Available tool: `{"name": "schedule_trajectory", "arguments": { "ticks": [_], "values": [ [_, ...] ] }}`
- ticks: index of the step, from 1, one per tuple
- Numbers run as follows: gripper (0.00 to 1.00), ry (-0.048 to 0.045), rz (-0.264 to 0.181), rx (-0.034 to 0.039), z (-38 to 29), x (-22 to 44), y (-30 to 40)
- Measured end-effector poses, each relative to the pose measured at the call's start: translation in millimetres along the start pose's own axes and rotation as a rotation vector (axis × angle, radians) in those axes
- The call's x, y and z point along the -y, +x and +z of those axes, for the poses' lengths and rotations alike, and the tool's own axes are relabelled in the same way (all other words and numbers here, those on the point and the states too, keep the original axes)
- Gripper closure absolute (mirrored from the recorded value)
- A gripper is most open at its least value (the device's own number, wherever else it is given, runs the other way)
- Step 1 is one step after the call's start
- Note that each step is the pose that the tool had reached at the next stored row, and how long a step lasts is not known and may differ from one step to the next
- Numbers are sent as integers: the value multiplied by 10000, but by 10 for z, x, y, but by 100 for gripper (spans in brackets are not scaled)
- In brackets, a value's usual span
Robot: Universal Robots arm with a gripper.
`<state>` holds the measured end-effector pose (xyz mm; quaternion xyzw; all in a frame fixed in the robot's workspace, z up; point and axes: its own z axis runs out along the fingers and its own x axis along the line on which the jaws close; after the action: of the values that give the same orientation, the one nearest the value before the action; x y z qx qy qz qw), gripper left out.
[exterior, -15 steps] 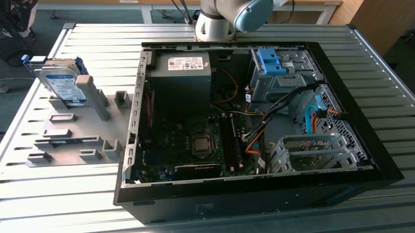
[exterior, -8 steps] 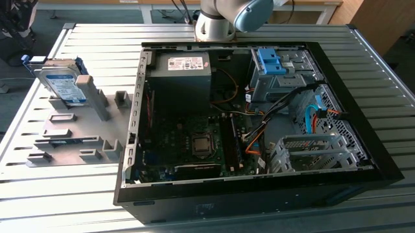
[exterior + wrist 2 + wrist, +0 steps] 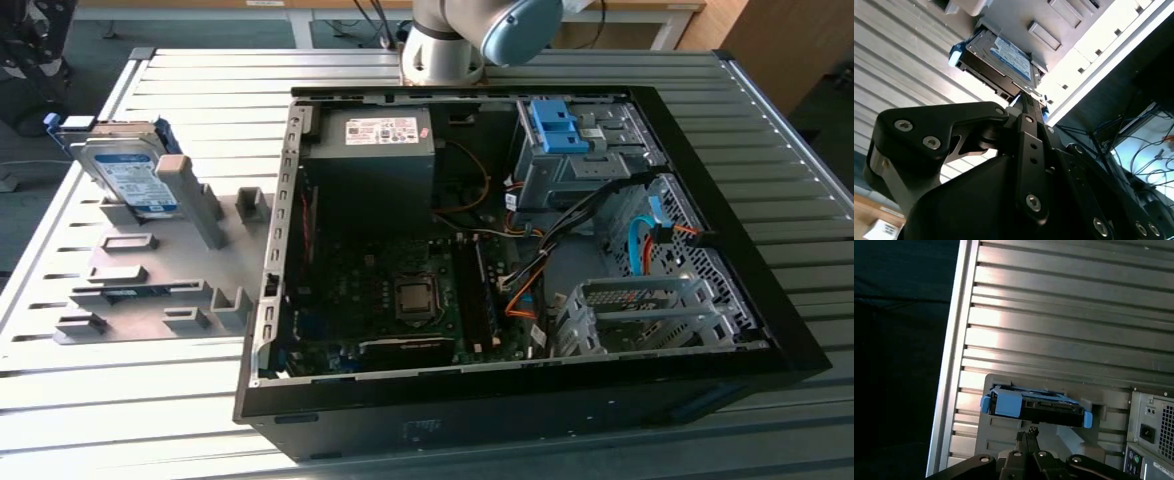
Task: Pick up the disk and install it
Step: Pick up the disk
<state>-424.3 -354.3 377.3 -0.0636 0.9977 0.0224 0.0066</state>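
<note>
The fingers point(image 3: 1025, 442) are seen drawn together in the first wrist view, tip against tip, with nothing gripped between them. In the second wrist view they are presented edge-on as one dark bar. They are pointed at the disk point(image 3: 1036, 409), which is found a little beyond their tips and is not touched by them. The disk point(image 3: 1004, 57) is stood on its edge (its white-and-blue label is turned sideways and its blue frame is visible at the ends) in a slot of a grey fixture point(image 3: 147, 285). This fixture is laid on the slatted metal bench point(image 3: 200, 70).

In the exterior view the disk point(image 3: 127, 170) is placed at the far end of the fixture, leaning slightly, on the exterior view's left of an open computer case point(image 3: 534, 390). Inside the case a dark power supply point(image 3: 374, 165) with a white sticker is mounted, and a blue bracket point(image 3: 558, 125) is seated in a metal cage near it. Orange and blue cables point(image 3: 650, 225) are run towards a perforated drive cage point(image 3: 647, 310). The arm point(image 3: 461, 40) is seen behind the case.
</note>
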Motion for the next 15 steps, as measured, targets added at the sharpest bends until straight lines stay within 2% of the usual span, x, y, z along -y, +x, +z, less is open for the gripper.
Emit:
{"name": "schedule_trajectory", "arguments": {
  "ticks": [15],
  "values": [
    [89, -43, -2723, -119, 4, 0, 0]
  ]
}}
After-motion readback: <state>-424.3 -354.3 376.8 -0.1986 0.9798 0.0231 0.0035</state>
